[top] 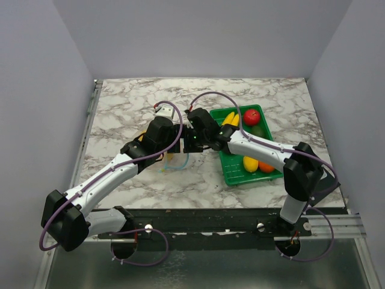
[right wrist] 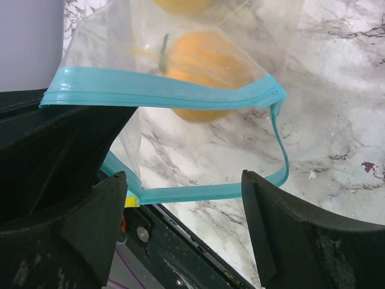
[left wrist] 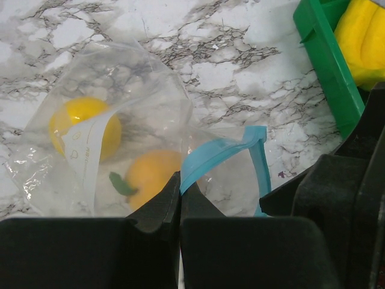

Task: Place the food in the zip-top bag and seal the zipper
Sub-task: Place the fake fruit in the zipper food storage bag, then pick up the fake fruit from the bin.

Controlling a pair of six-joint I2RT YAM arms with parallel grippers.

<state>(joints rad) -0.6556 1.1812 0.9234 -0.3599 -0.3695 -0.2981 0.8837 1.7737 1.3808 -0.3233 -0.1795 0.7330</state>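
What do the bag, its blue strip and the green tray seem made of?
Bag: thin clear plastic film, glossy; it wrinkles and fruit shows through. Blue strip: thicker, likely flexible plastic; it bends. Green tray: probably rigid moulded plastic, smooth.

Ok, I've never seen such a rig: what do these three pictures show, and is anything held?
Two robot arms, the left arm and right arm, are bolted at the near edge of a marble table. The wide picture looks down from above and behind; the other two come from cameras on each wrist. A green tray holds a banana bunch, a red fruit and more. The left jaws are shut on the blue zipper of a clear bag, which holds a lemon and an orange fruit. The right jaws stand open at the bag's mouth, holding nothing.
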